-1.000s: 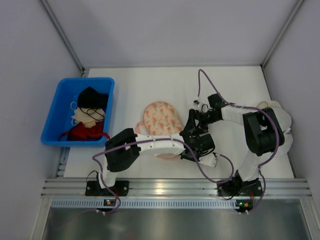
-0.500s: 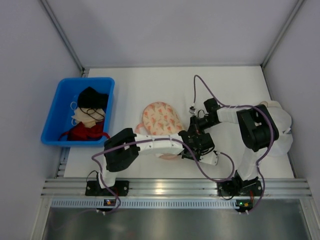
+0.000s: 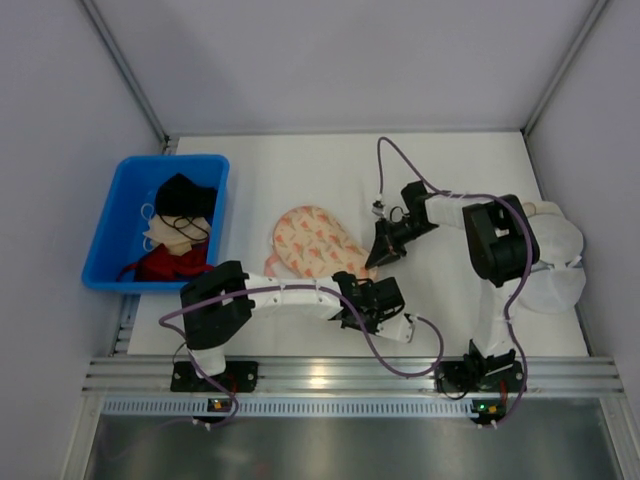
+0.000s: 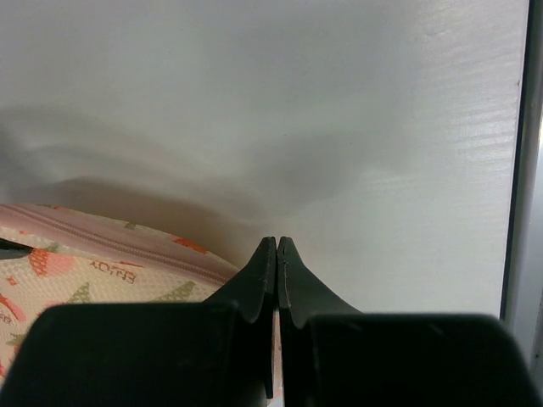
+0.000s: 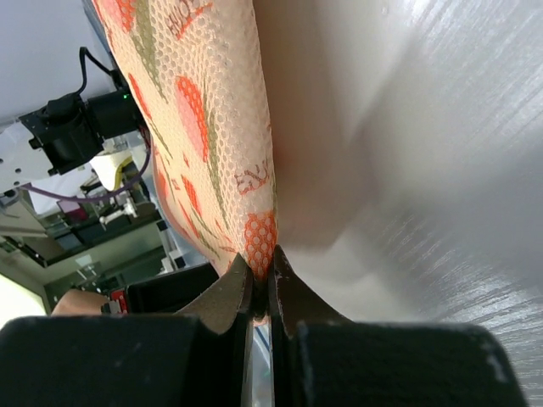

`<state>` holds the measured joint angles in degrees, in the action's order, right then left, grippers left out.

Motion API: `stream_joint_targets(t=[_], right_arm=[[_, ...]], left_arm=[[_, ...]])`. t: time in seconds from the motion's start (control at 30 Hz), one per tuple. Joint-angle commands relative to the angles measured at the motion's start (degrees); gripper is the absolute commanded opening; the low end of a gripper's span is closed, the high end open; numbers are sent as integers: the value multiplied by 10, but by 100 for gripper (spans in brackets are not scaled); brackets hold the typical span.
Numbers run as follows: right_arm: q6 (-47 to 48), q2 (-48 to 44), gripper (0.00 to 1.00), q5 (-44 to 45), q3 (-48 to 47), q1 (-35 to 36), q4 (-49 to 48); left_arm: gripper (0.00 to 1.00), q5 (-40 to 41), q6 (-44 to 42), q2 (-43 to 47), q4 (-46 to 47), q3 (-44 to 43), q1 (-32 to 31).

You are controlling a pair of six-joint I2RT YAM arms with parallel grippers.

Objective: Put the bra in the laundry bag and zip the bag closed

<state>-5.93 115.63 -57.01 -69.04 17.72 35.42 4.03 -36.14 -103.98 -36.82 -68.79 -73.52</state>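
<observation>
The laundry bag [image 3: 312,240] lies closed on the white table [image 3: 300,170], printed side up. The bra shows in the top view.

The right gripper [image 5: 259,270] is at the bag's right edge, its fingers pinching a fold of the printed mesh fabric and lifting it off the table. The left gripper [image 4: 277,248] sits at the bag's near-right rim, just beside the pink zip. Its fingers are pressed together, and whether they hold anything cannot be told.

The left forearm [image 3: 295,296] crosses the near end of the bag and hides that part from above.

Well left of the bag stands a blue bin [image 3: 120,210] holding black, beige and red garments. Well to its right, past the right arm, lies the white bra [image 3: 553,262].
</observation>
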Motion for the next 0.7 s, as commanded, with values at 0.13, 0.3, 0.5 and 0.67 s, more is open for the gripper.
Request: stream_joint_targets(t=[0.13, 0.3, 0.5, 0.67], right_arm=[[53, -8, 0, 83, -65, -15, -11], [51, -10, 43, 117, -102, -16, 10], [43, -72, 93, 131, -33, -51, 39], [71, -99, 89, 78, 38, -69, 82]], left_arm=[[0, -64, 24, 9, -17, -15, -15], [0, -26, 18, -29, 3, -49, -14], [0, -5, 34, -68, 10, -99, 12], [0, 5, 42, -84, 24, -134, 34]])
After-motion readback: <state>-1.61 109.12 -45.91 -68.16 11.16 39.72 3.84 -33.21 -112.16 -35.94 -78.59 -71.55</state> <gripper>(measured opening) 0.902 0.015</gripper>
